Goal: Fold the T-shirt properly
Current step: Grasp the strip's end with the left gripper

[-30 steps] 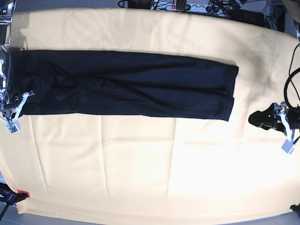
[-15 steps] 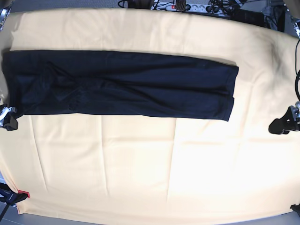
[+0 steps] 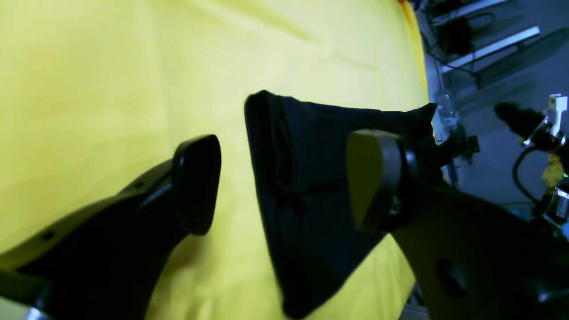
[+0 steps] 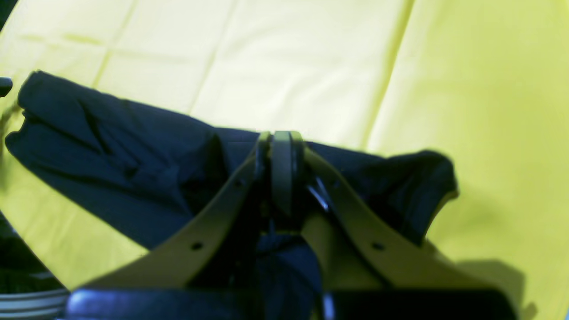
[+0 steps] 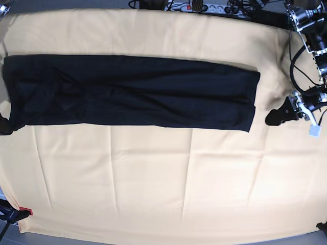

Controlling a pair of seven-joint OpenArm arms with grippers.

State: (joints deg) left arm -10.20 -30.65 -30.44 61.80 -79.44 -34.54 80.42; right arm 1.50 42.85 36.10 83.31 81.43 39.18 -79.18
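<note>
"Two claws were fitted. State the condition of each, nearest part first."

"My left gripper stood wide open, its fingers well apart, with nothing held between them. My right gripper was shut, its tips together in front of dark fabric; whether they touched it, I could not tell."

"State the position of the T-shirt."

"It lay as a long, dark, folded band across the upper half of the base view. One end was near my left gripper but apart from it; the other was beside my right gripper. Creases and an uneven layer edge ran along the band."

"State what lay under and beyond it."

"A pale, lightly creased cloth extended beneath. Past its far edge, the base view showed dark cables."
</note>
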